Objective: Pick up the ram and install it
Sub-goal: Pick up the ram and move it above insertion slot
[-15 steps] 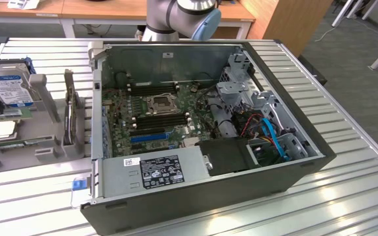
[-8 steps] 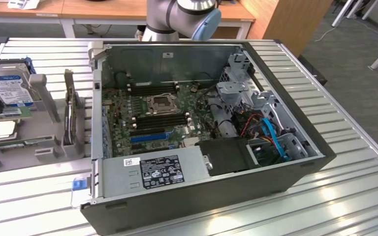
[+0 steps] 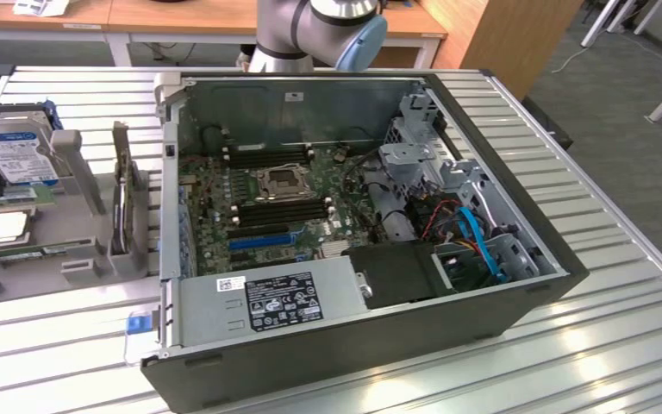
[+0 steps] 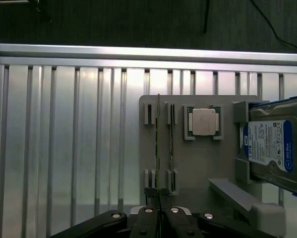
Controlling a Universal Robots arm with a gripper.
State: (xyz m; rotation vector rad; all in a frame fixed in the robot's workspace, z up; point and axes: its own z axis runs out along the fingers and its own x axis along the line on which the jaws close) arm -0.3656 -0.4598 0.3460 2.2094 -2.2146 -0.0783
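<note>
Ribbed metal table [image 4: 64,148] lay under our work. Our arm [image 3: 320,26] rose beyond the computer case [image 3: 423,285]. Our gripper [image 4: 159,197], closed tight, looked down on the grey tray [image 4: 203,163]. The ram [image 4: 158,134] was held on edge in our gripper, lifted out of its tray slot.

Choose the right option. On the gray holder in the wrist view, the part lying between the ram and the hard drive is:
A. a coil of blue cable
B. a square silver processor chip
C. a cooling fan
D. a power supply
B: the square silver processor chip lies in its recess on the gray holder, between the ram and the blue-labelled hard drive.
</note>
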